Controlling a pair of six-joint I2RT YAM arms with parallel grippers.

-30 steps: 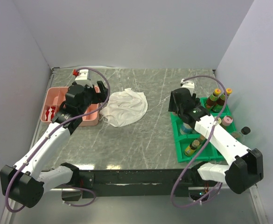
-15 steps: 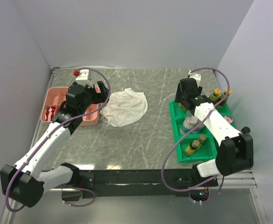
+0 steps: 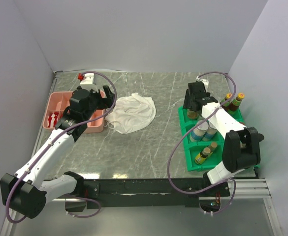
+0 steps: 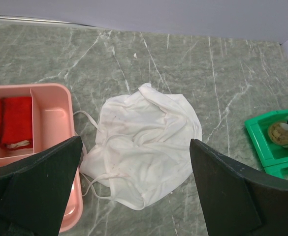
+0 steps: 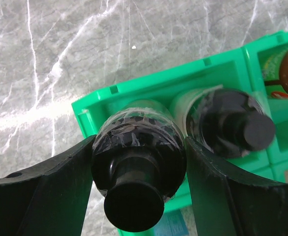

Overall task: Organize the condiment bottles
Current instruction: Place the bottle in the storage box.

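Observation:
My right gripper (image 5: 139, 147) is shut on a dark sauce bottle (image 5: 138, 162) with a black cap, both fingers pressed to its sides. The bottle stands upright in the far-left compartment of the green tray (image 5: 148, 83). A second dark, black-capped bottle (image 5: 230, 123) stands right beside it. In the top view the right gripper (image 3: 193, 105) hides most of both. Two blue-labelled clear bottles (image 3: 203, 130), an amber bottle (image 3: 203, 155) and yellow-capped bottles (image 3: 233, 102) also stand in the green tray (image 3: 185, 140). My left gripper (image 4: 135, 142) (image 3: 107, 100) hangs open above the table.
A crumpled white cloth (image 3: 131, 113) (image 4: 144, 142) lies mid-table under the left gripper. The pink tray (image 3: 60, 102) (image 4: 50, 98) at the left holds a red item (image 4: 13, 120). A red-capped white object (image 3: 84, 77) sits on the left arm's wrist. Walls close in on three sides.
My right arm has swung toward the far end of the green tray, uncovering the bottles in the middle compartments. The left arm has not moved.

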